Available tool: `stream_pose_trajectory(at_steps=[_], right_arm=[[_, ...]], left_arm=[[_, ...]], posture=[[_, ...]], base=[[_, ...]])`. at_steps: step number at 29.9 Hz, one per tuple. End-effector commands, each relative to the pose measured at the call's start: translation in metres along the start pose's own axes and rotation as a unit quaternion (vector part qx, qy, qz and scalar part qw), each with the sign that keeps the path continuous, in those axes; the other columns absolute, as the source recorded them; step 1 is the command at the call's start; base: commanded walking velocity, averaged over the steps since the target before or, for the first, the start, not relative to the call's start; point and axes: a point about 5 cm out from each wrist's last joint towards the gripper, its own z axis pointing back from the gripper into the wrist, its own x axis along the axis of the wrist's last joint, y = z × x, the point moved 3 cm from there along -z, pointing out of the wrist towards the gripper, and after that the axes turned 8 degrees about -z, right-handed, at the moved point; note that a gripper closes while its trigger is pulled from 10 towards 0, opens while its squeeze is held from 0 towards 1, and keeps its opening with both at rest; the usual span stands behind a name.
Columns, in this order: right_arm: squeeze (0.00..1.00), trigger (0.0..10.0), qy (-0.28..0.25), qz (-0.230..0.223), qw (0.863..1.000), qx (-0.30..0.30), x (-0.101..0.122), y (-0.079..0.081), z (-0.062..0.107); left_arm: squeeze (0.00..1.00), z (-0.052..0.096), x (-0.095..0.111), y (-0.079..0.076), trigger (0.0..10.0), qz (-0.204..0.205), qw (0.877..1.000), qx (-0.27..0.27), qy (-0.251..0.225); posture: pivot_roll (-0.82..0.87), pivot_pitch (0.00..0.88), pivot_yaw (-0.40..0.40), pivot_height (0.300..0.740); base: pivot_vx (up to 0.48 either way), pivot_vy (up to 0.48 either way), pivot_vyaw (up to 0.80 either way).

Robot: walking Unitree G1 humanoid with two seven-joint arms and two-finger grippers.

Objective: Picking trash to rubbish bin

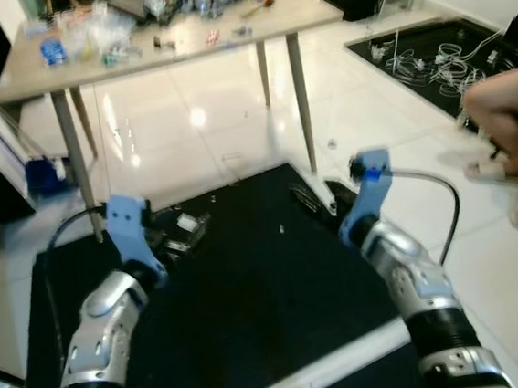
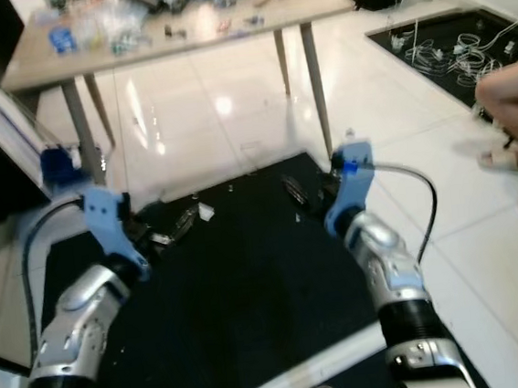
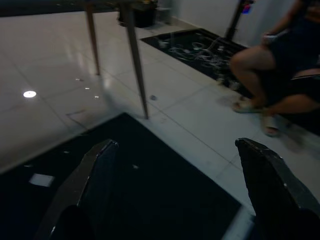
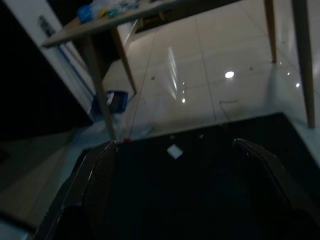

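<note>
A small white paper scrap (image 1: 186, 222) lies on the black floor mat (image 1: 269, 294), near its far left part. My left gripper (image 1: 178, 234) hovers high above the mat, well short of the scrap, with its fingers spread open and nothing between them. In the left wrist view the scrap (image 3: 41, 180) sits off to one side of the open fingers (image 3: 100, 180). My right gripper (image 1: 322, 197) hangs open over the mat's far right edge, also holding nothing. In its wrist view the scrap (image 4: 174, 151) shows across the mat.
A cluttered wooden table (image 1: 171, 46) stands beyond the mat on thin legs (image 1: 301, 98). A blue box-like object (image 1: 44, 175) sits on the floor by its left leg. A person (image 1: 509, 124) sits at the right. White cables (image 1: 429, 58) lie on another dark mat.
</note>
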Motion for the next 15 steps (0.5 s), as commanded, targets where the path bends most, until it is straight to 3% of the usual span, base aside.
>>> stream_pose_trajectory(at_steps=[1,15], right_arm=[[0.00,10.0,0.007,-0.003,1.000,-0.006,-0.0029,-0.0028,0.0011],[0.00,10.0,0.010,-0.004,1.000,-0.008,-0.0041,-0.0034,0.0011]], left_arm=[[0.00,-0.0009,0.0008,-0.0017,10.0,-0.003,1.000,-0.003,-0.001],[0.00,-0.0006,-0.0005,-0.0021,10.0,-0.004,1.000,-0.005,0.000]], posture=[[-0.12,0.000,0.031,0.740],[-0.12,0.000,0.031,0.740]], base=[[0.480,0.000,0.00],[0.480,0.000,0.00]])
